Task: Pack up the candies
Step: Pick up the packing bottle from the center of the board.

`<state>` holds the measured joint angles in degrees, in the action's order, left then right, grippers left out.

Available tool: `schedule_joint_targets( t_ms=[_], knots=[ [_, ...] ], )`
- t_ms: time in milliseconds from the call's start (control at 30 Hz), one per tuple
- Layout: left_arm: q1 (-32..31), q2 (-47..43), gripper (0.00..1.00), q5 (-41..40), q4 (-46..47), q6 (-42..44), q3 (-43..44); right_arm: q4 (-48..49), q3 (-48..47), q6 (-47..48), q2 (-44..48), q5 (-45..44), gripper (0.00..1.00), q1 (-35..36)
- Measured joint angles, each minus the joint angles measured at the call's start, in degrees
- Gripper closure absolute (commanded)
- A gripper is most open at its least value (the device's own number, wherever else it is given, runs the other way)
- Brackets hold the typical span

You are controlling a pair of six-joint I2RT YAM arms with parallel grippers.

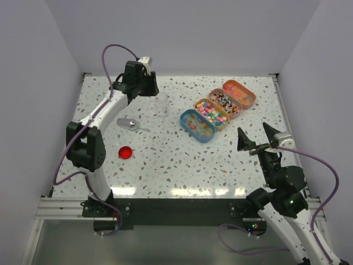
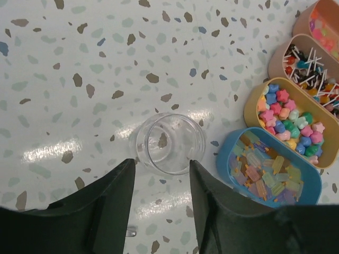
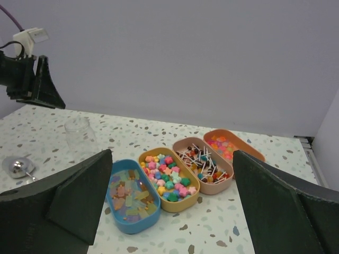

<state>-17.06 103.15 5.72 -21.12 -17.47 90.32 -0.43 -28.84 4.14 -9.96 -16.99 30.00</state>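
Tabletop (image 1: 165,165): four tins (image 3: 132,226) of candies (image 3: 167,177), one jar (image 2: 169,143), one scoop (image 1: 128,123), one lid (image 1: 126,152)

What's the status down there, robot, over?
Left gripper open, just short of the empty clear jar. Right gripper open, empty, back from the tins. Candies all in the tins, none packed. Nothing blocking; scoop, red lid off to the side.

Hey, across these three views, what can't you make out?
Left gripper: in the top view the fingertips show right beside the rim, so contact with the clear jar is unclear.
Farthest tin: cut off by the left wrist view's corner.
Scoop: in the right wrist view, partly behind a finger of the right gripper.
Candies: too small in the top view to tell apart.
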Motion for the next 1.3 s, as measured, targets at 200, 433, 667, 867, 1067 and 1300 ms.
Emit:
schedule_joint_targets(
  t_ms=[200, 433, 667, 867, 1067, 1300],
  knots=[
    [-1.49, 6.43, 0.59, -2.21, -3.76, 0.55, 5.42, -0.02, 0.02, 0.0, -0.37, 0.02, 0.01, 0.0],
    [-1.84, 12.2, 0.6, -6.03, -7.34, 2.08, 11.21, -0.02, 0.09, 0.04, -1.7, 0.07, 0.01, 0.0],
    [-2.49, 15.96, 0.65, -7.67, -10.19, 3.65, 14.16, -0.02, 0.22, 0.07, -2.16, 0.07, 0.01, 0.0],
    [-3.5, 17.59, 0.81, -7.65, -11.82, 4.81, 15.21, -0.02, 0.24, 0.37, -2.16, 0.07, 0.01, 0.0],
    [-4.74, 17.51, 0.97, -8.33, -14.49, 6.21, 15.98, -0.02, 0.26, 0.48, -1.97, 0.07, 0.01, 0.0],
    [-7.78, 11.67, 0.99, -12.11, -17.64, 8.02, 10.27, 0.0, 0.26, 0.63, -1.49, 0.07, 0.01, 0.07]
  ],
)
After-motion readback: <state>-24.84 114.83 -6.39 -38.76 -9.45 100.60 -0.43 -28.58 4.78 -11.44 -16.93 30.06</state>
